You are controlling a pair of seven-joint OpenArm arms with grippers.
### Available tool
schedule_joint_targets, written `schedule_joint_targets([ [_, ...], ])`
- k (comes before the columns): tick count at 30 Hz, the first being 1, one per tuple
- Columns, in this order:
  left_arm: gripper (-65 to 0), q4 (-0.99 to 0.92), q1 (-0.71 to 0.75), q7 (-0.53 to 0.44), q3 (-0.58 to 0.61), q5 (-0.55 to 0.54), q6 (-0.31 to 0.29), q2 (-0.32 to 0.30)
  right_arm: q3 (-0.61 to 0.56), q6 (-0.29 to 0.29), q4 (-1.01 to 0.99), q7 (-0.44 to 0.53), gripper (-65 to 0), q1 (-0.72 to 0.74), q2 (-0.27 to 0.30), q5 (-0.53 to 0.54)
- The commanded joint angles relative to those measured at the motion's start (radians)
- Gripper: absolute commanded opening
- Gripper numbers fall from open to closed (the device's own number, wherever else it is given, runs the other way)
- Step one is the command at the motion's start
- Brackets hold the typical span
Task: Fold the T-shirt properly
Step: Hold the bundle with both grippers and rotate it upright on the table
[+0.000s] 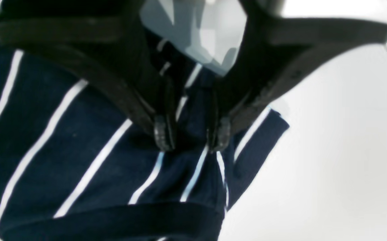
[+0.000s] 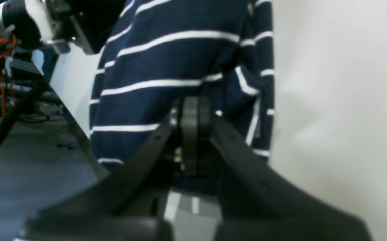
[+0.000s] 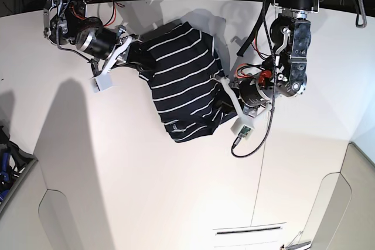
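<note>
Two black fingertips of my left gripper stood a narrow gap apart in the left wrist view, pressed down into the T-shirt, with a raised fold of navy, white-striped cloth caught between them. The pads touched fabric on both sides, so I was clamped on the shirt near its edge, where a hemmed corner jutted onto the white table.

From the right wrist view, my right gripper had its fingers brought together with no visible gap. The T-shirt hung or lay directly behind the tips, and the cloth seemed pinched there, though blur hid the contact itself. The table ran pale to the right of the shirt.

In the base view the T-shirt lay bunched in the upper middle of the table, a small pale label near its lower edge. My right gripper met its upper left corner, my left gripper its right side.
</note>
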Motion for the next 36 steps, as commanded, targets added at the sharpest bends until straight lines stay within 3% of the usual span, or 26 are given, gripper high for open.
schedule_joint_targets([
  [1, -47.4, 0.013, -0.019, -0.014, 0.001, -0.014, 0.000, 0.005, -0.001, 0.008, 0.021, 0.005, -65.0, 0.000, -0.009, 0.023],
  [7, -47.4, 0.012, -0.019, -0.010, 0.001, -0.014, 0.000, 0.017, -0.009, 0.014, 0.021, -0.014, -65.0, -0.011, -0.057, 0.023],
  [16, -47.4, 0.018, -0.019, -0.002, 0.001, -0.024, 0.001, 0.015, -0.011, 0.014, 0.021, -0.013, -65.0, -0.005, -0.060, 0.014],
  [23, -47.4, 0.129, -0.010, 0.043, 0.001, -0.055, -0.001, 0.011, -0.010, 0.014, 0.022, -0.010, -65.0, 0.026, -0.059, -0.035],
  [36, -47.4, 0.172, 0.056, 0.051, -0.068, -0.055, 0.000, 0.011, 0.046, 0.011, 0.024, 0.024, -65.0, 0.065, 0.030, -0.069],
])
